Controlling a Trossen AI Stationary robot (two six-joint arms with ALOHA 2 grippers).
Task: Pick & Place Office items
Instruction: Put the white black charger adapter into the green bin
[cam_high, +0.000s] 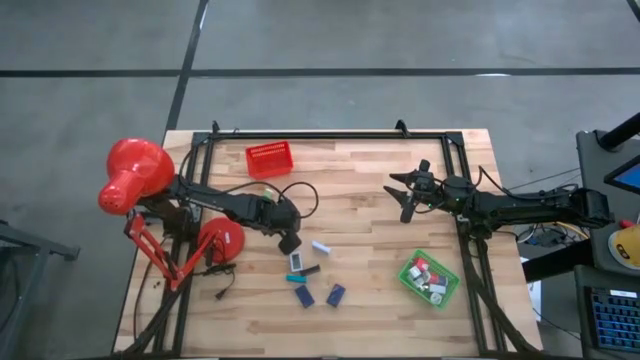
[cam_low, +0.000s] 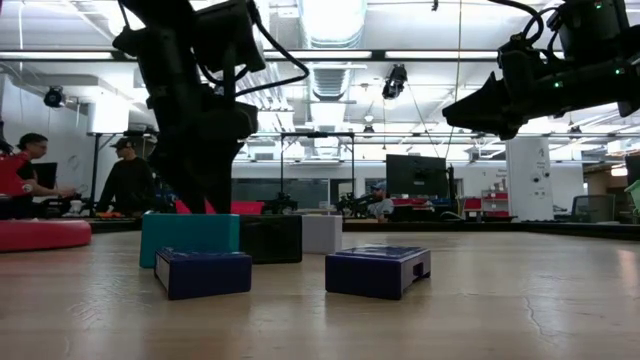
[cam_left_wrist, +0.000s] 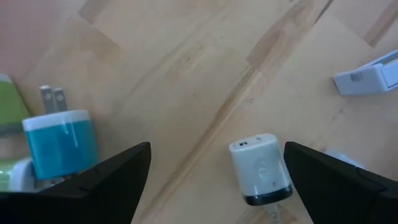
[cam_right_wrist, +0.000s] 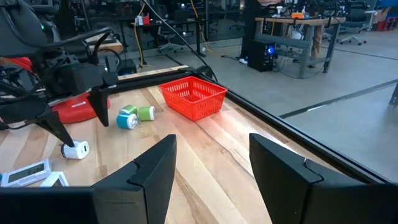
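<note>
Near the table's middle I hold the left gripper (cam_left_wrist: 211, 186) spread wide above a small white plug (cam_left_wrist: 260, 169), ready to close on it, while the right gripper (cam_high: 408, 192) waits empty, half open, well apart.
</note>
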